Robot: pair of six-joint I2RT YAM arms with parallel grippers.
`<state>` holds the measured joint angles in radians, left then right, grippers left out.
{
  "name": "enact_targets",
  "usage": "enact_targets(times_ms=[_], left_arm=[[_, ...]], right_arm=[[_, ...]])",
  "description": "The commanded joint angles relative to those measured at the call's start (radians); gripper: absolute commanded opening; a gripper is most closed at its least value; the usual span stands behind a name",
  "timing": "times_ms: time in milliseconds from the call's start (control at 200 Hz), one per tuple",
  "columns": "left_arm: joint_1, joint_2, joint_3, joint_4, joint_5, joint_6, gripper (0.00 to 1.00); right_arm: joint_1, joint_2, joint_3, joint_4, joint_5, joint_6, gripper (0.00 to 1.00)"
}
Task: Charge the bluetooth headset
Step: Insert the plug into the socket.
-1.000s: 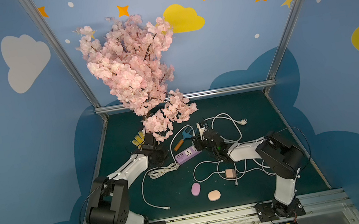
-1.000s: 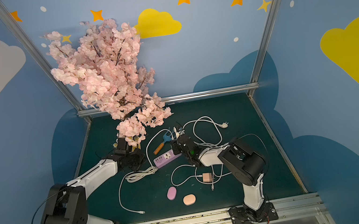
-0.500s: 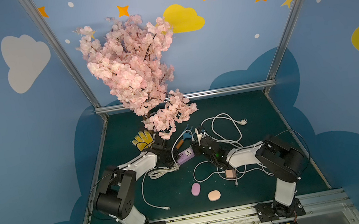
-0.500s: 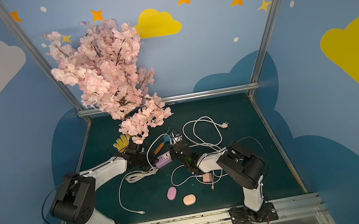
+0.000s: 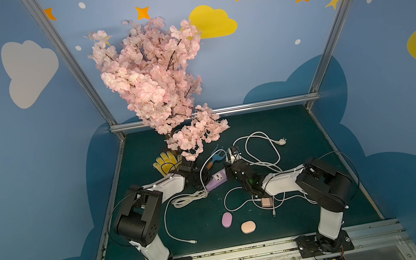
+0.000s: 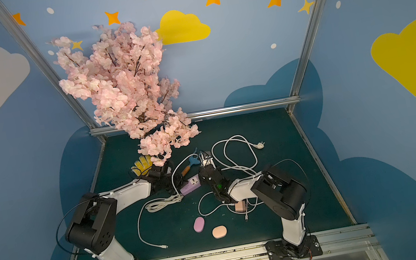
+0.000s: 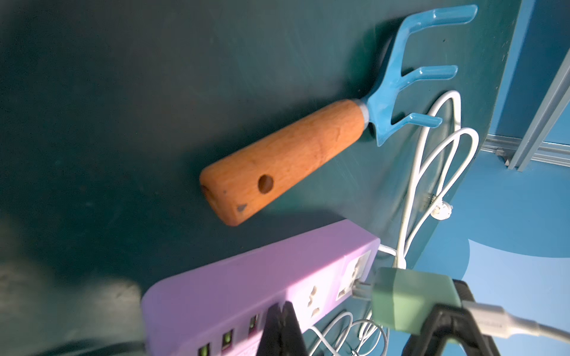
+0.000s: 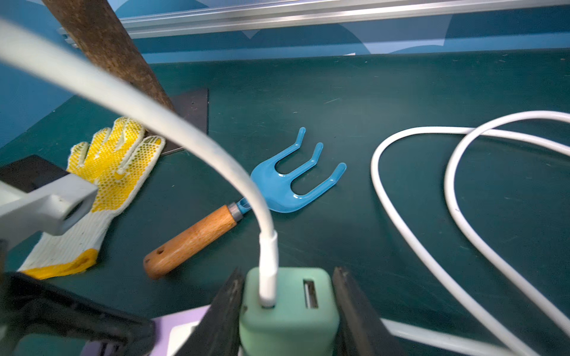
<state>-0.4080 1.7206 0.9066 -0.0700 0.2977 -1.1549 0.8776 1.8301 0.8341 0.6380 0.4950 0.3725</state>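
The left claw (image 7: 281,320), pressed together, touches the strip (image 7: 246,277). At the strip's right end, the right claw (image 8: 288,285) pinches the charger (image 8: 290,320); only the left wrist view shows its prongs at a socket. Only top views show the purple case (image 5: 226,219) and peach case (image 5: 248,227), nearer the robot than the strip, well apart from both claws.

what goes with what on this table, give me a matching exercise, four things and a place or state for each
Things:
1 green charger
2 hand rake
3 yellow work glove
4 lilac earbud case

Places or states:
a by the tree trunk
b clamped in the right gripper
c beside the peach earbud case
d wooden handle near the purple power strip

Pairs: 1-b, 2-d, 3-a, 4-c
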Motion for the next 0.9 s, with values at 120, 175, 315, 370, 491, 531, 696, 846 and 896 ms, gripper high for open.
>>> enact_targets(times_ms=[120,175,315,370,491,531,696,846,896], left_arm=[[-0.013,0.067,-0.043,-0.051,-0.039,-0.021,0.03],[-0.013,0.068,-0.04,-0.053,-0.042,-0.021,0.03],[-0.013,0.079,-0.018,-0.072,-0.046,-0.015,0.03],[-0.013,0.087,-0.011,-0.076,-0.044,-0.014,0.03],[-0.015,0.113,-0.004,-0.069,-0.03,-0.023,0.04],[-0.019,0.119,-0.004,-0.064,-0.027,-0.025,0.03],[-0.03,0.135,0.0,-0.063,-0.029,-0.03,0.03],[-0.031,0.134,0.003,-0.071,-0.039,-0.028,0.04],[-0.03,0.134,0.002,-0.071,-0.04,-0.026,0.03]], right_arm=[[-0.023,0.033,-0.009,0.0,-0.06,-0.038,0.0],[-0.022,0.039,-0.01,0.006,-0.084,-0.036,0.0],[-0.013,0.043,-0.031,0.012,-0.101,-0.015,0.0],[-0.009,0.039,-0.046,0.017,-0.1,-0.003,0.0],[0.008,0.032,-0.064,0.017,-0.088,-0.004,0.0],[0.018,0.031,-0.063,0.015,-0.076,-0.019,0.0],[0.062,0.038,-0.038,-0.018,0.018,-0.075,0.0],[0.067,0.038,-0.052,-0.029,0.03,-0.061,0.0],[0.069,0.037,-0.055,-0.039,0.032,-0.052,0.0]])
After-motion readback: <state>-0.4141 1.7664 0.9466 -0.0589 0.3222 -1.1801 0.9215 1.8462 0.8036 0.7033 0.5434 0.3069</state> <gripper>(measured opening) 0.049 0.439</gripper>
